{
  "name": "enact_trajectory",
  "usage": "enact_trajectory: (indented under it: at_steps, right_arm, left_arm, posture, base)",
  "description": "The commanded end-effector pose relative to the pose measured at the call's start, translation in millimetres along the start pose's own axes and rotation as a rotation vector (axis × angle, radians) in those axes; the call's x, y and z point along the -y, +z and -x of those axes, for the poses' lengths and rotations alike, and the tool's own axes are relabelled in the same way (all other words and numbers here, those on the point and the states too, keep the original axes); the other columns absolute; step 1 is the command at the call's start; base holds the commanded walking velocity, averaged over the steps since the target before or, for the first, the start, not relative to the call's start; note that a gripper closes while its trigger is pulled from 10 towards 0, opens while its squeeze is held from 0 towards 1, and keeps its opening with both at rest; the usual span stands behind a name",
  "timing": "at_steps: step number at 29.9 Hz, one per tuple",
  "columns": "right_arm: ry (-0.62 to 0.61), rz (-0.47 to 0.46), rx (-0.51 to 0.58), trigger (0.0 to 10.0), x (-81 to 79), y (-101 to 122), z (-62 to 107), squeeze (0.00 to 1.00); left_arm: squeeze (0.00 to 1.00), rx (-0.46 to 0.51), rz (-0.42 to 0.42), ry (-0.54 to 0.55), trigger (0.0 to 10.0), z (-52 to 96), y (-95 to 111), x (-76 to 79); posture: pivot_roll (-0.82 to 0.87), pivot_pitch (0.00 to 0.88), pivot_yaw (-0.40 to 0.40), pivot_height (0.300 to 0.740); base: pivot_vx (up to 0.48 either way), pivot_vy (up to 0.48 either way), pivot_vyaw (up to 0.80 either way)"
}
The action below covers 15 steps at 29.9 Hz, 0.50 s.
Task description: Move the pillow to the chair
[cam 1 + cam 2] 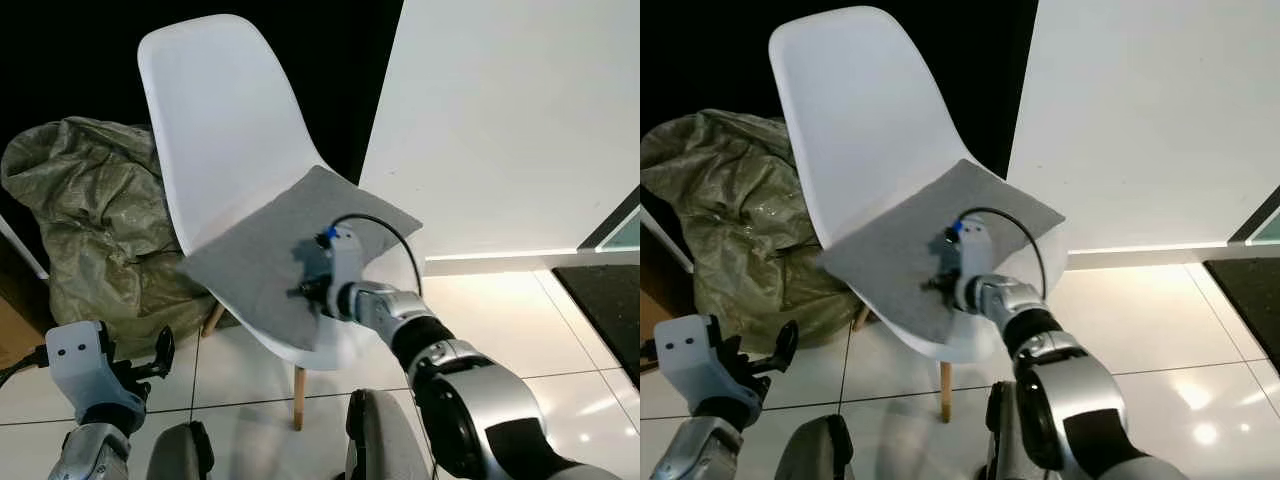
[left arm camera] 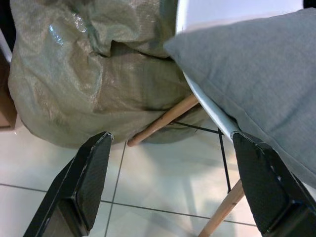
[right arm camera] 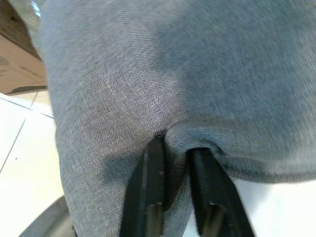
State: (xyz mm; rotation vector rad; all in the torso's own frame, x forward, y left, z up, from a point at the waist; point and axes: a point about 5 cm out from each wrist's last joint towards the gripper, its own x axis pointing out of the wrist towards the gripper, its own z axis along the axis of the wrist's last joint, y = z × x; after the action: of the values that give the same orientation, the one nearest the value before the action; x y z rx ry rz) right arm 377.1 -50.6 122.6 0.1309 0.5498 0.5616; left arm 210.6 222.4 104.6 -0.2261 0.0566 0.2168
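On chair (image 1: 220, 130), pillow (image 1: 270, 250) pinched by right end effector (image 3: 175, 148), fingertips buried

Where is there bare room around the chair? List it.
Free: white floor tiles between the chair and the dark mat. Crowded: the seat, covered by the grey pillow that the right gripper pinches; the green sack crowds the chair's other side, near the open left gripper.

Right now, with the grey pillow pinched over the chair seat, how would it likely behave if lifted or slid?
The pillow probably feels soft and floppy: its edge bunches between the right gripper fingers. It looks thin and likely light. Its corner overhangs the smooth white chair, so it might slide off if nudged.
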Motion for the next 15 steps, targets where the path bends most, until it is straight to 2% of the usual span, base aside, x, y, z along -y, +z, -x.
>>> enact_trajectory:
  at_steps: [1,5,7,9,10,12,14,15]
  right_arm:
    - [-0.012,-0.005,0.0,10.0,5.5,-1,1.8,1.0]
    - [-0.018,-0.037,-0.04,10.0,19.2,-7,8.1,1.0]
    - [-0.018,-0.037,-0.04,10.0,19.2,-7,8.1,1.0]
    - [-0.014,-0.062,-0.087,10.0,30.4,-14,14.2,1.0]
    - [-0.014,-0.062,-0.087,10.0,30.4,-14,14.2,1.0]
    - [-0.005,-0.083,-0.142,10.0,43.8,-23,22.4,1.0]
    - [-0.005,-0.083,-0.142,10.0,43.8,-23,22.4,1.0]
    - [-0.006,-0.086,-0.153,10.0,49.0,-25,25.5,1.0]
  left_arm:
    - [0.0,-0.023,0.002,0.011,10.0,2.2,-4,0.7]
    - [0.0,-0.033,0.003,0.013,10.0,0.2,-8,2.0]
    - [0.0,-0.033,0.003,0.013,10.0,0.2,-8,2.0]
    - [0.0,-0.043,0.004,0.015,10.0,-4.1,-11,3.7]
    - [0.0,-0.043,0.004,0.015,10.0,-4.1,-11,3.7]
    - [0.0,-0.049,0.003,0.013,10.0,-9.0,-13,7.1]
    - [0.0,-0.049,0.003,0.013,10.0,-9.0,-13,7.1]
    - [0.0,-0.051,0.003,0.013,10.0,-12.1,-14,8.2]
  posture:
    - [0.0,0.19,-0.124,0.534]
    - [-0.01,0.17,-0.128,0.534]
    - [-0.01,0.17,-0.128,0.534]
    - [-0.03,0.134,-0.134,0.534]
    - [-0.03,0.134,-0.134,0.534]
    - [-0.03,0.117,-0.138,0.534]
    - [-0.03,0.117,-0.138,0.534]
    - [-0.03,0.103,-0.141,0.534]
  base:
    - [0.0,0.0,0.0]
    - [0.0,0.0,0.0]
    - [0.0,0.0,0.0]
    - [0.0,0.0,0.0]
    - [0.0,0.0,0.0]
    - [0.0,0.0,0.0]
    - [0.0,0.0,0.0]
    - [0.0,0.0,0.0]
